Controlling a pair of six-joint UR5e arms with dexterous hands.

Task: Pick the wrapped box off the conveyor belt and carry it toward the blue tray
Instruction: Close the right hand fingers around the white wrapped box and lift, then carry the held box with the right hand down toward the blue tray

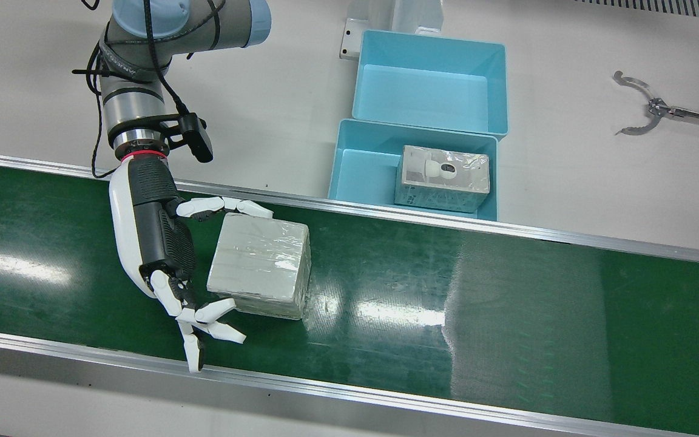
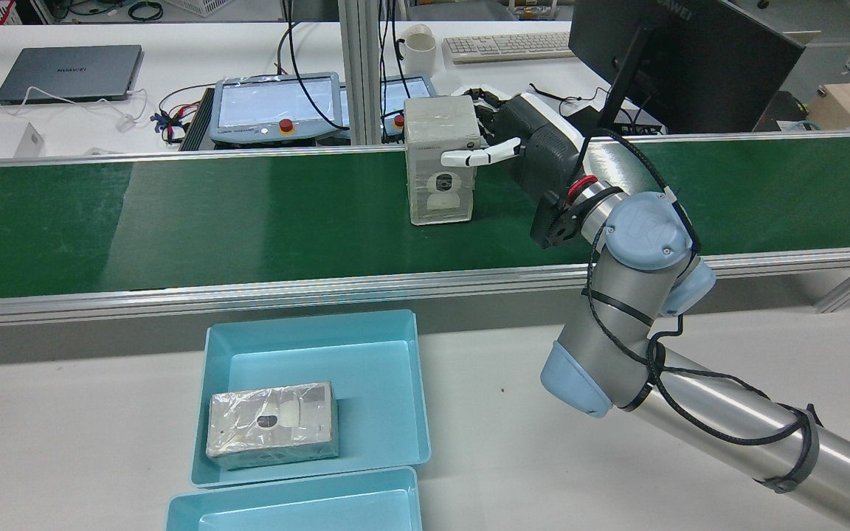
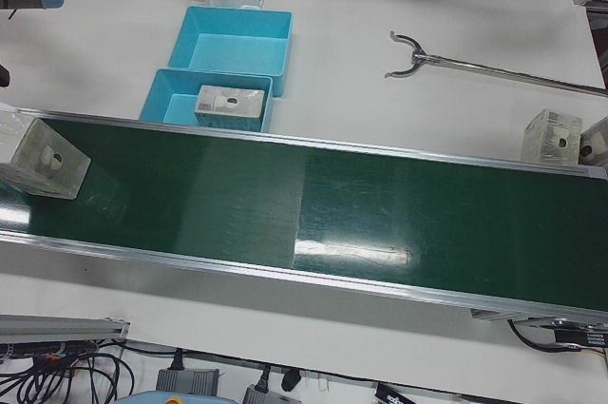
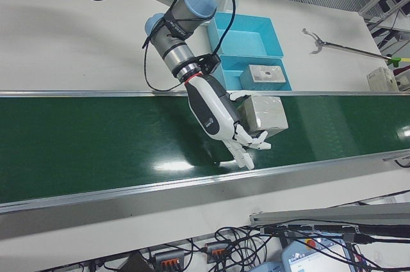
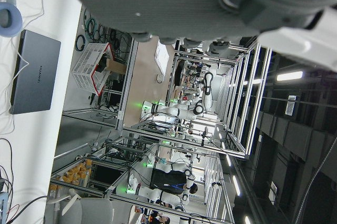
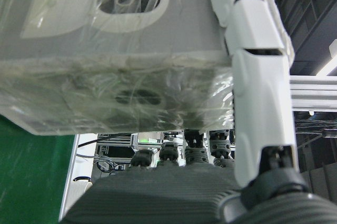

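Currently the right hand (image 1: 161,255) brackets the wrapped box (image 1: 260,265), fingers on opposite sides, grip apparently not closed. Box rests on the conveyor belt (image 1: 507,315); lift and carry to the blue tray (image 1: 355,176) remain.

The room is bright, and light from above makes white shiny patches on the green conveyor belt (image 1: 386,285) and on the crinkly plastic of the wrapped box (image 1: 260,265). Shadows are soft and small, like the thin dark edge under the box. The right hand view is very close, so the box there looks a bit fuzzy, and the left hand view is dark at the top.
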